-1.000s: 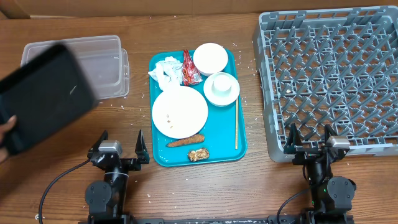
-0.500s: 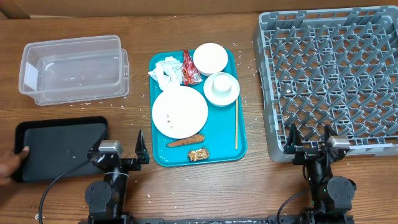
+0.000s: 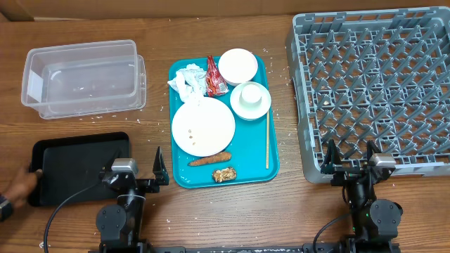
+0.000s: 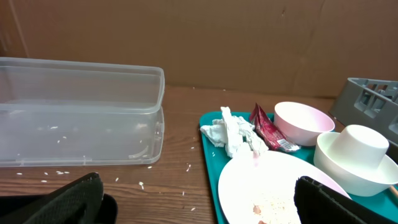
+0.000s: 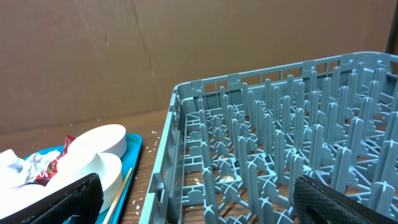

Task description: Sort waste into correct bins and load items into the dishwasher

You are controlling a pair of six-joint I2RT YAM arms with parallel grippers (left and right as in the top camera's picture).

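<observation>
Since half a second ago the black tray [image 3: 77, 165] has slid a little to the right across the table, and it now lies flat in front of the clear tub [image 3: 84, 77], with a person's hand [image 3: 17, 188] on its left end (a second ago it was tilted in the air over the tub). Nothing else has shifted.

The left gripper [image 3: 137, 165] is raised at the near edge with its jaws spread wide and empty, between the black tray's right end and the teal tray [image 3: 249, 147]. The right gripper [image 3: 349, 160] is just as wide open and holds nothing, right at the near edge of the grey dish rack [image 3: 373, 84].

On the teal tray the white plate [image 3: 204, 126] lies in the middle. Behind it are the crumpled napkin [image 3: 186, 81] and the red wrapper [image 3: 214, 77], touching each other. The pink bowl [image 3: 238, 67] is at the far right corner, and nearer is the white cup [image 3: 251, 95], sitting in the small white bowl [image 3: 251, 114]. The carrot stick [image 3: 209, 160] lies just in front of the plate, and the brown lump [image 3: 225, 174] is beside it at the tray's near edge. A chopstick [image 3: 267, 140] lies along the right side.
</observation>
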